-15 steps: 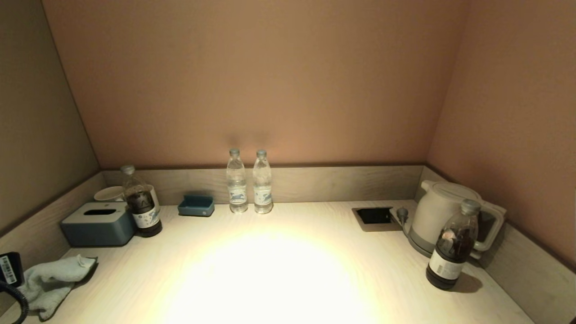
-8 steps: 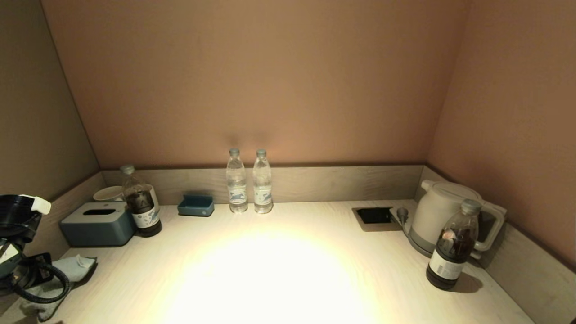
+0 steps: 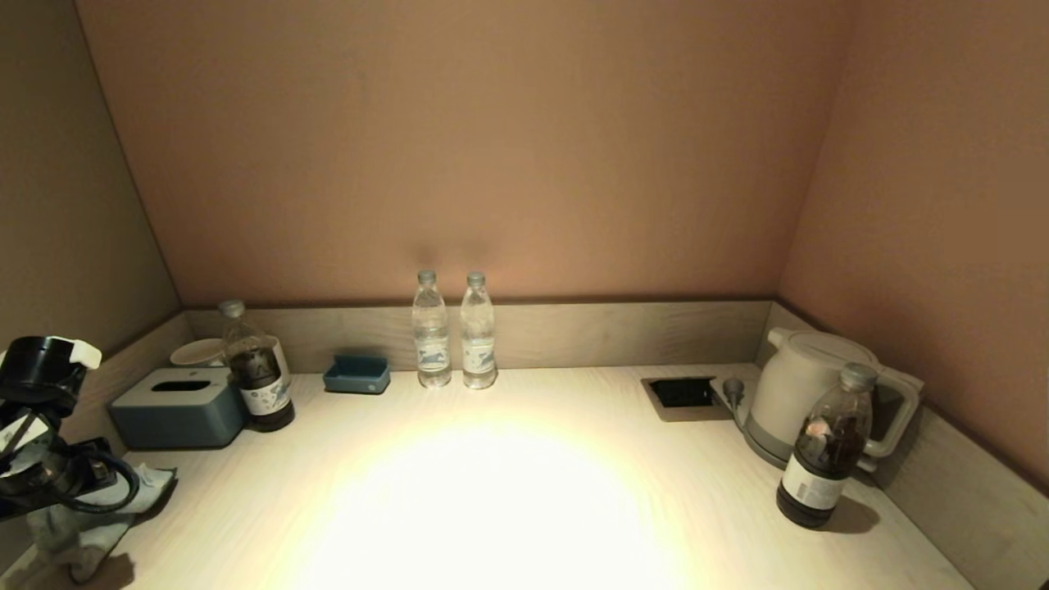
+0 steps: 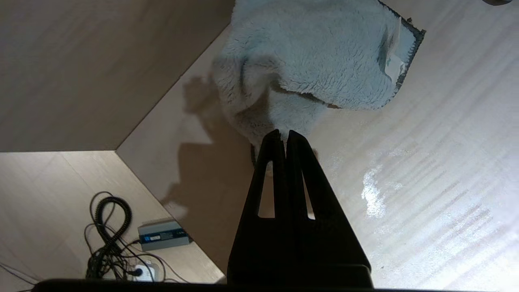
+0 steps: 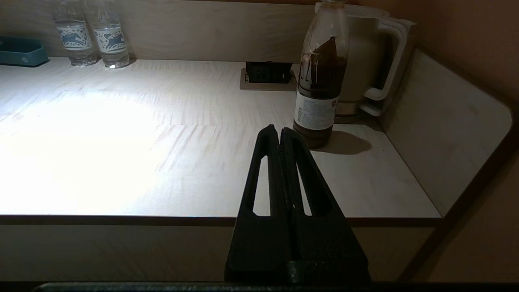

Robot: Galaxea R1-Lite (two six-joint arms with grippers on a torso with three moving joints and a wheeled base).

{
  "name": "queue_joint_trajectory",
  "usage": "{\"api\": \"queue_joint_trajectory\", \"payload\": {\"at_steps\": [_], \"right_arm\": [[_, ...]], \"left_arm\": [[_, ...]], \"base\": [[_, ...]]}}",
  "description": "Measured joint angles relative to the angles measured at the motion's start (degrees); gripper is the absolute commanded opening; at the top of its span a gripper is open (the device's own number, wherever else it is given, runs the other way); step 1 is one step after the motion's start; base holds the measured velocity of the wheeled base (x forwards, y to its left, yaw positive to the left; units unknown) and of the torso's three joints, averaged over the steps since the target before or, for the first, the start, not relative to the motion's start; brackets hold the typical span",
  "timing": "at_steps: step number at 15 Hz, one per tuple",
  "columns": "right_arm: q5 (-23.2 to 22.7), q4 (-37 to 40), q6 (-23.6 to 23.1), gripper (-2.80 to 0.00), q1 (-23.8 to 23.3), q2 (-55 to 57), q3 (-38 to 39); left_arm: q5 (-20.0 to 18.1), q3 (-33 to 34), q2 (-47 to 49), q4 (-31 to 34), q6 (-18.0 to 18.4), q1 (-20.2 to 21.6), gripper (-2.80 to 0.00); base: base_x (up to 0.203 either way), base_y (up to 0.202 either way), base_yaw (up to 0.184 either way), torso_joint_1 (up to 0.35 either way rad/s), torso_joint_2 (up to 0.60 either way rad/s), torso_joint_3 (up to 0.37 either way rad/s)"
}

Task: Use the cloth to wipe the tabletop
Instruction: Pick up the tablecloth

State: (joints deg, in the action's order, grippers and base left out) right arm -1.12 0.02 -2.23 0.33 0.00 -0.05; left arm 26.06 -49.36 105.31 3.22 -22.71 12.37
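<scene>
A pale fluffy cloth (image 3: 82,533) lies crumpled on the light wooden tabletop (image 3: 492,492) at its front left corner. In the left wrist view the cloth (image 4: 308,61) shows a dark stitched edge. My left arm (image 3: 41,442) hangs over the cloth. My left gripper (image 4: 285,136) is shut, with its tips just over the cloth's near edge and nothing seen between the fingers. My right gripper (image 5: 279,132) is shut and empty, parked before the table's front edge, out of the head view.
At the back left stand a grey tissue box (image 3: 176,406), a white cup (image 3: 197,352), a dark bottle (image 3: 258,377) and a blue tray (image 3: 357,374). Two water bottles (image 3: 455,332) are at the back middle. A socket (image 3: 684,395), a kettle (image 3: 799,393) and another dark bottle (image 3: 824,447) are on the right.
My left arm has come further into view at the left edge and now stands over the cloth, hiding part of it. The cloth has not moved.
</scene>
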Motion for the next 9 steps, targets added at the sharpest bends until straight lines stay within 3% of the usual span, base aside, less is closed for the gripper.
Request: {"api": "queue_joint_trajectory", "payload": {"at_steps": [3,9], "right_arm": [[0.0,0.0,0.0,-2.80,0.0,0.0,0.0],[0.0,0.0,0.0,-2.80,0.0,0.0,0.0]], "left_arm": [[-6.5,-2.2,1.5,0.7,0.9,4.3,-2.80],[-15.0,-4.9,3.3,0.7,4.6,9.9,-2.80]], "base": [[0.000,0.000,0.000,0.000,0.00,0.000],[0.000,0.000,0.000,0.000,0.00,0.000]]}}
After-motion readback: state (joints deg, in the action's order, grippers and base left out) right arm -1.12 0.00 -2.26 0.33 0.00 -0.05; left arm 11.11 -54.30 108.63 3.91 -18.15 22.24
